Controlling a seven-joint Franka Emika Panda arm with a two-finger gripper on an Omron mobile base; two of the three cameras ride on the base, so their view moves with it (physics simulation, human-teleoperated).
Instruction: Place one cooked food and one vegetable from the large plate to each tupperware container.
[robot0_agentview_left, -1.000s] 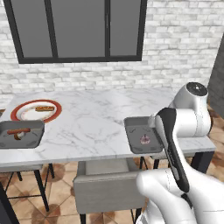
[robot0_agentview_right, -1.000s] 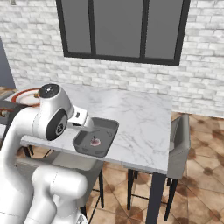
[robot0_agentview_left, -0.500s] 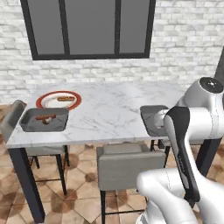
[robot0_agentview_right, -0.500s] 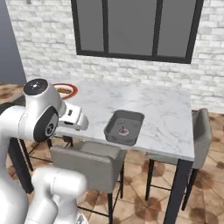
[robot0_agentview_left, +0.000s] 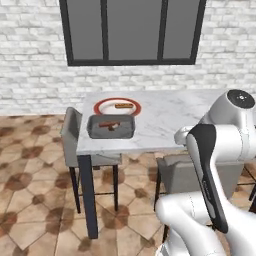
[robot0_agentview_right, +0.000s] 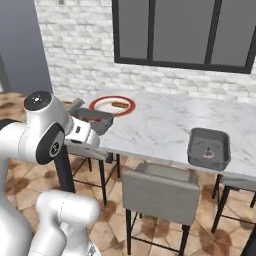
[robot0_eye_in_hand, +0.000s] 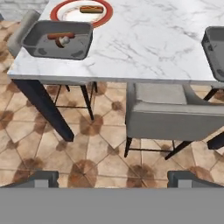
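Observation:
The large plate lies at the table's far left end with a hot dog on it. Just in front of it sits one tupperware container holding a red sausage and a small pale item. The other tupperware container sits near the table's right end with a small purple-pink item in it. My gripper is open and empty, off the table's near edge, above the floor and a chair.
A grey chair is tucked under the near side of the marble table. Another chair stands at the left end. The floor is tiled, and a brick wall with a dark window lies behind.
The whole scene has shifted as the base drove back from the table and toward its left end. The plate and left container now sit nearer the middle. The gripper stays open.

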